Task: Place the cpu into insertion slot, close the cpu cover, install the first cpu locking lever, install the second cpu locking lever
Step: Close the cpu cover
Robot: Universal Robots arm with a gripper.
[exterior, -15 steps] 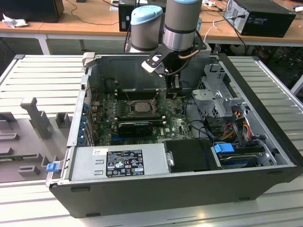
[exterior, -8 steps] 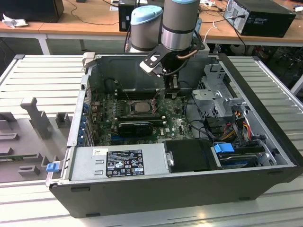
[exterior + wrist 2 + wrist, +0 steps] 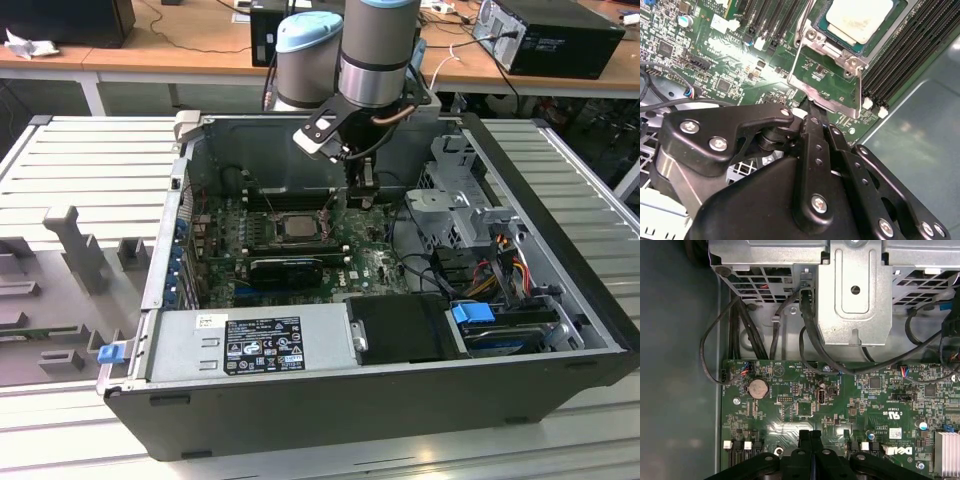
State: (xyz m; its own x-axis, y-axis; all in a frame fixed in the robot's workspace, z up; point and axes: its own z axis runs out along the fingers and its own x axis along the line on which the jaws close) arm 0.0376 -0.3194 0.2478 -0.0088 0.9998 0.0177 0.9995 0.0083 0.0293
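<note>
The cpu [image 3: 860, 20], a pale square chip, lies in the insertion slot [image 3: 275, 228] on the green board. The cpu cover [image 3: 821, 96], a silver frame with a square window, is swung open off the slot and stands out toward my gripper. My gripper [image 3: 810, 111] has its black fingers [image 3: 805, 436] pressed together with nothing between them. Their tip is at the cover's free edge; whether it touches I cannot tell. In the exterior view the gripper [image 3: 362, 180] hangs inside the case, just to the right of the cpu [image 3: 297, 227].
Long black memory slots [image 3: 900, 65] flank the socket. A black graphics card [image 3: 285, 268] lies in front of it, then the power supply [image 3: 250, 340]. A metal drive cage [image 3: 855, 295] with black cables [image 3: 805, 340] stands on the exterior view's right.
</note>
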